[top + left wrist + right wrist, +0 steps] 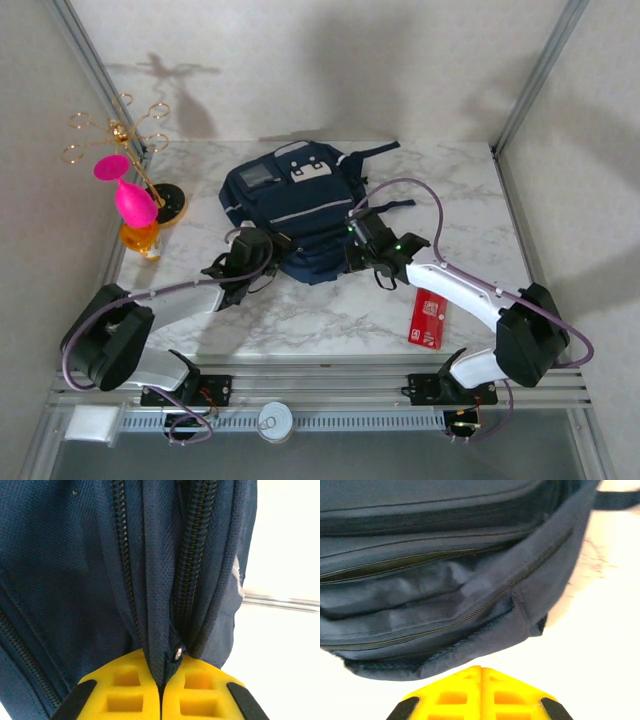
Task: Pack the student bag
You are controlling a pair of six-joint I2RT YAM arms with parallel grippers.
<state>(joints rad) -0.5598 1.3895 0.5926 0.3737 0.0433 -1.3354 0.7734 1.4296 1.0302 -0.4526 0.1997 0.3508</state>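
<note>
Clamping the zipper end (172,656) of the student bag (65,580), the left gripper (161,680) anchors it, and the right gripper (481,672), clenched empty just beside the bag, likely must next pull a zipper open.

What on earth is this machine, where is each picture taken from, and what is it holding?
Two robot arms, left and right, are bolted to the near edge of a marble table. One picture looks down from above; the other two come from cameras on the wrists, so the yellow shapes are each arm's own fingers. On the table: a navy student bag, a flat red packet and a gold wire stand with pink pieces. The left pincer is shut on a strip of the bag's fabric between two zips. The right pincer is shut too, holding nothing, close to the bag.
</note>
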